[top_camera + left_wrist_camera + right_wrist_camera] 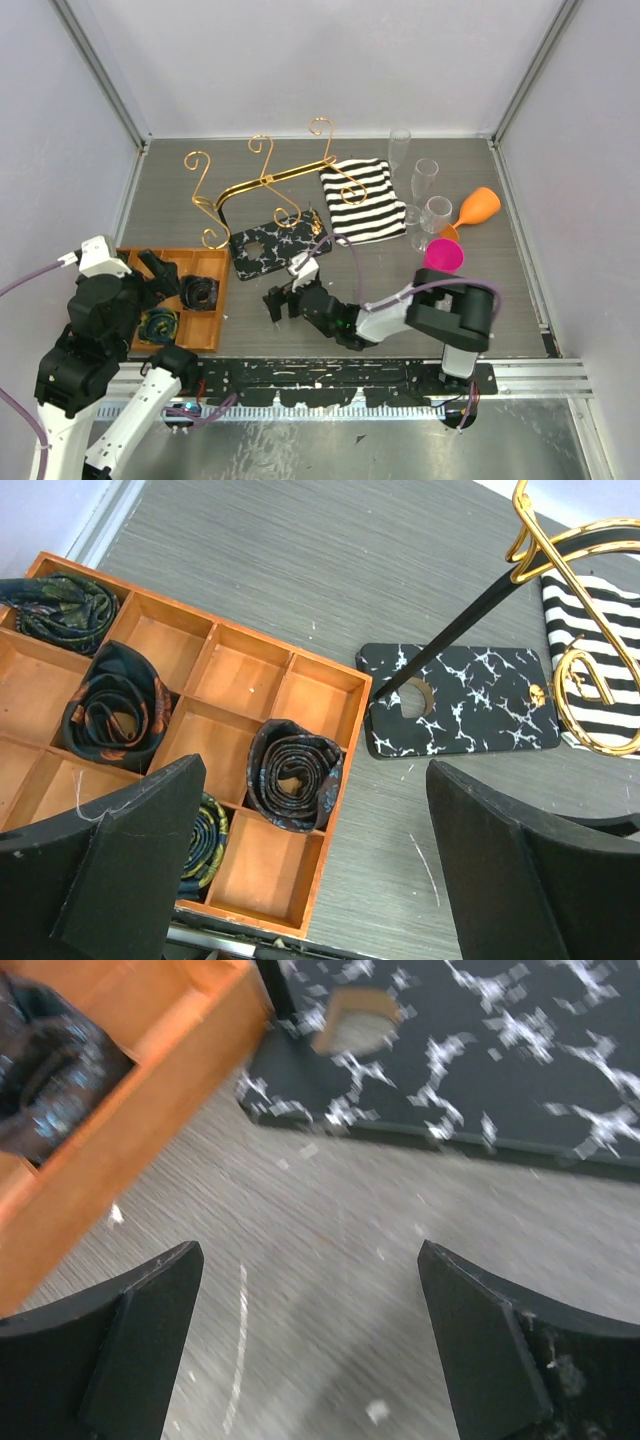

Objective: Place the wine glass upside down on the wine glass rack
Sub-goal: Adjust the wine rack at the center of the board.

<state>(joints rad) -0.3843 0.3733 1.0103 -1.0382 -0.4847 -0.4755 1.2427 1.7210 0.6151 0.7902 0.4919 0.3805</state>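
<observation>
The wine glass rack, gold wire scroll hooks (265, 180) on a black marbled base (270, 245), stands mid-table. It also shows in the left wrist view (470, 695), and its base in the right wrist view (480, 1050). Several clear glasses (435, 213) stand at the back right, with an orange glass (478, 210) lying on its side and a pink glass (443, 255) beside them. My right gripper (280, 300) (310, 1340) is open and empty, low over the table just in front of the base. My left gripper (160, 270) (320, 880) is open and empty above the tray.
An orange wooden tray (215, 300) with rolled ties sits at the left, also in the left wrist view (340, 770) and the right wrist view (130, 1070). A black-and-white striped cloth (360, 198) lies right of the rack. Walls enclose the table.
</observation>
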